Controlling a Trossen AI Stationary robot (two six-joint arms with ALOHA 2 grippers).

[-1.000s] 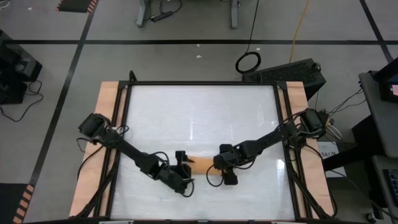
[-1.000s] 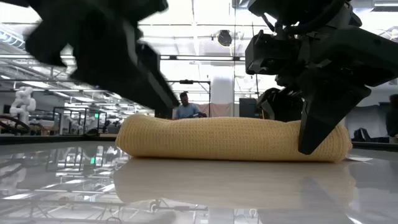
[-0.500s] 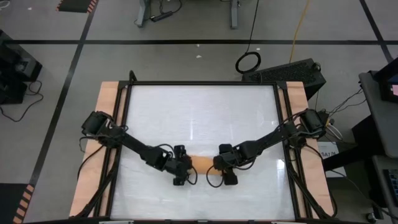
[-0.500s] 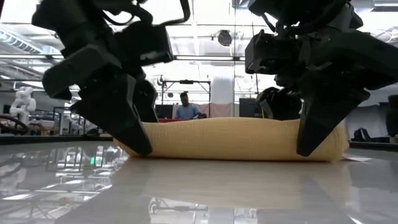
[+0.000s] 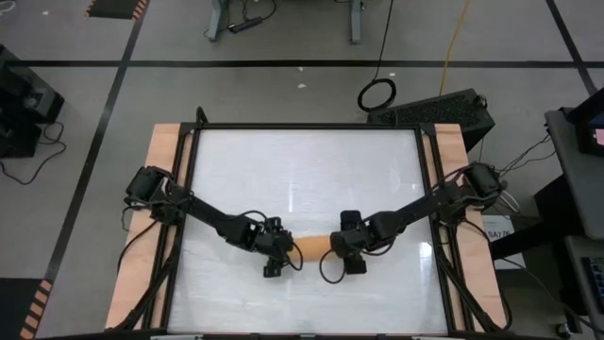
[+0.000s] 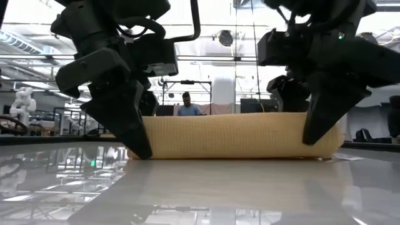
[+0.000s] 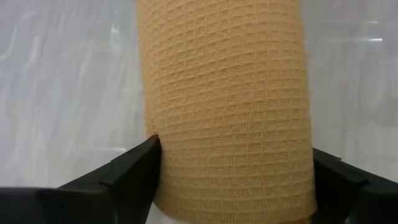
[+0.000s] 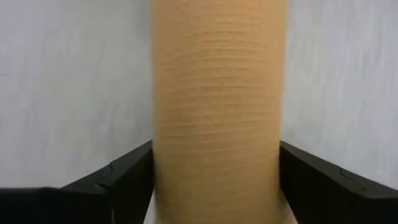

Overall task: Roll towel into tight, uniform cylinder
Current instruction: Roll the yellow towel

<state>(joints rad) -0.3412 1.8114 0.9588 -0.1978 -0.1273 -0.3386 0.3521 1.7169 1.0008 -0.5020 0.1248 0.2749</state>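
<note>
since the towel [image 5: 313, 247] already lies as a rolled cylinder on the white tabletop [image 5: 302, 170], toward that surface's near edge, what matters most is how its long axis runs: crosswise, from one arm to the other, with one end under each pincer. seen from the low view the roll [image 6: 237, 134] looks fairly even in thickness along its length, though its far end faces are hidden behind the fingers, so i cannot tell how tight the layers sit.

at the towel's left end, the left pincer [image 5: 274, 256] straddles the roll from above, one finger on each side of the cloth. its wrist view shows the fingers [image 7: 134, 168] spread wide, with one tip just touching the weave and the other just beside it; it looks like a loose bracket, not a squeeze. at the towel's right end, the right pincer [image 5: 349, 253] does the same, its fingers [image 8: 134, 171] spread apart and flanking the roll closely. neither lifts the towel; it rests on the tabletop.

both arms are equally near, one per end, so any further rolling or tidying would probably be pushed across the axis, toward the tabletop's near or far edge.

around the towel the tabletop carries nothing else that i can see. beyond it, in the low view, a person [image 6: 187, 107] stands in the room behind, well apart from the work.
</note>
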